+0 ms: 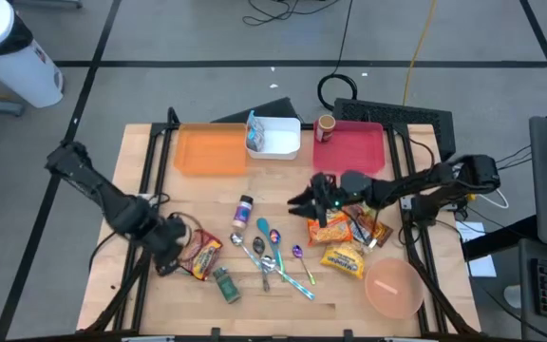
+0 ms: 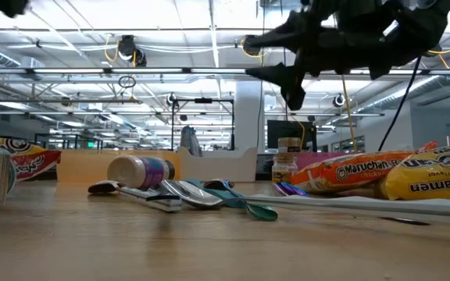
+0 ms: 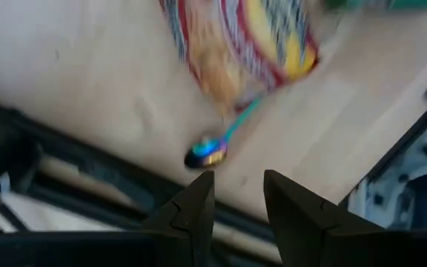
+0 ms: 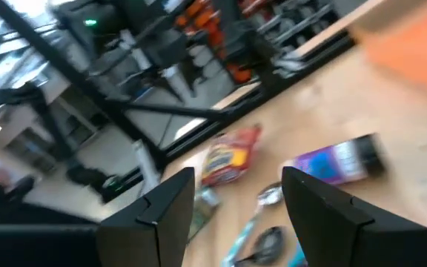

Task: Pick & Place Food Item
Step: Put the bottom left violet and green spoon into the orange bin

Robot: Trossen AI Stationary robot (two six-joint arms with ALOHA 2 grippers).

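**Inspection: both sets of fingers empty, food packets on the tabletop**

Right gripper (image 1: pixel 299 202): its fingers (image 4: pixel 313 204) stand parted with a clear gap and nothing between them. In the high view it hangs at the centre of the frame, just left of the orange ramen packet (image 1: pixel 331 228); the low view shows it raised well clear of the tabletop (image 1: pixel 254 304), at the upper right of that frame. The right arm runs off toward the right edge of the frame.

Left gripper (image 1: pixel 172 249): its fingers (image 3: pixel 196 211) stand a narrow gap apart and hold nothing. In the high view it sits at the lower left of the frame, just beside the red snack packet (image 1: pixel 201 255). Its wrist view shows that packet and a small iridescent spoon (image 3: pixel 207 150) lying ahead of the fingertips. The left arm runs up toward the left edge.

Food items: the orange ramen packet lies right of centre, with a yellow ramen packet (image 1: pixel 344 260) just below it. The red snack packet lies at lower left, near a green-capped jar (image 1: pixel 226 283).

Other items: a sprinkles bottle (image 1: pixel 243 210) lies on its side at centre. Spoons (image 1: pixel 272 255) are scattered below it. A pink bowl (image 1: pixel 393 288) sits at lower right. Along the top of the tabletop stand an orange tray (image 1: pixel 209 150), a white container (image 1: pixel 278 139) and a red tray (image 1: pixel 357 149).
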